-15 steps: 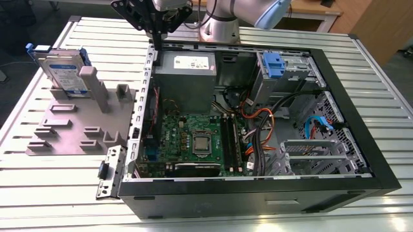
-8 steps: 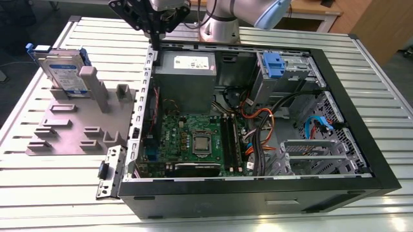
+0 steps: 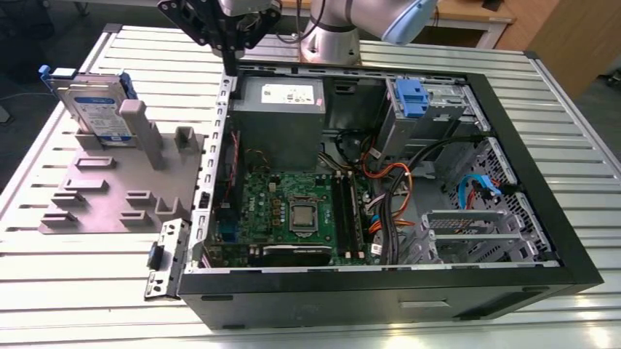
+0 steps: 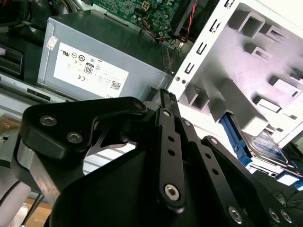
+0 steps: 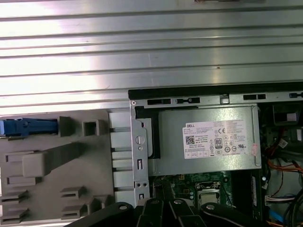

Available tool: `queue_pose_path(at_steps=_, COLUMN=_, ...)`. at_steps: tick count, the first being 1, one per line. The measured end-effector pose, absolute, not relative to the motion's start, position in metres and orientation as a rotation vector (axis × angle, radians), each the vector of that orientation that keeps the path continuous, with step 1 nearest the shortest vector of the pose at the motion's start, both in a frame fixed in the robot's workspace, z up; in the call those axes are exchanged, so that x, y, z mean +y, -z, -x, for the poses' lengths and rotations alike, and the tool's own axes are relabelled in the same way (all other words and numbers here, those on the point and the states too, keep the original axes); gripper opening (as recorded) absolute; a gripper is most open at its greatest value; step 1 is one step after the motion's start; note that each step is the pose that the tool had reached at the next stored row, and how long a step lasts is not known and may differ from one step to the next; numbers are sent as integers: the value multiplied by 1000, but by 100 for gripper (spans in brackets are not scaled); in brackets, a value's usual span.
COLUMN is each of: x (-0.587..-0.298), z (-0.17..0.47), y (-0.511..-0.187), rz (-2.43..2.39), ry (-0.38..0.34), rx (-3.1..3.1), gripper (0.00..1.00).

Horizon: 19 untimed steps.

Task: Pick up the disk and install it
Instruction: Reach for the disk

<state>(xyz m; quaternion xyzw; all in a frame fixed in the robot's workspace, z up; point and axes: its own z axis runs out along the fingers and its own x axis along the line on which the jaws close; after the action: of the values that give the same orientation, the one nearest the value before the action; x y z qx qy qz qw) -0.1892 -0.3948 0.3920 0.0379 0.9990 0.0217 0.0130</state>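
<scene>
Exterior view: flat rectangular silver metal disk (image 3: 97,109) with white-and-blue label and blue plastic carrier frame, standing on edge in slot of grey plastic fixture board (image 3: 107,193), at exterior view's left. Board lying on slatted metal table (image 3: 78,291), just beside open black computer case (image 3: 388,291). Grey metal power supply box (image 3: 281,102) with white sticker inside case. Black gripper (image 3: 233,45) hanging above case edge near power supply box, apart from disk. Open or closed: closed. Second wrist view: disk (image 4: 262,144) beyond gripper (image 4: 165,97), standing in board.
</scene>
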Motion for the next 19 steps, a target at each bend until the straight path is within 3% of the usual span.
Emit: queue_pose_path(at_steps=19, x=-392, z=197, y=-392, rz=-118, ry=-68, rx=3112, gripper=11)
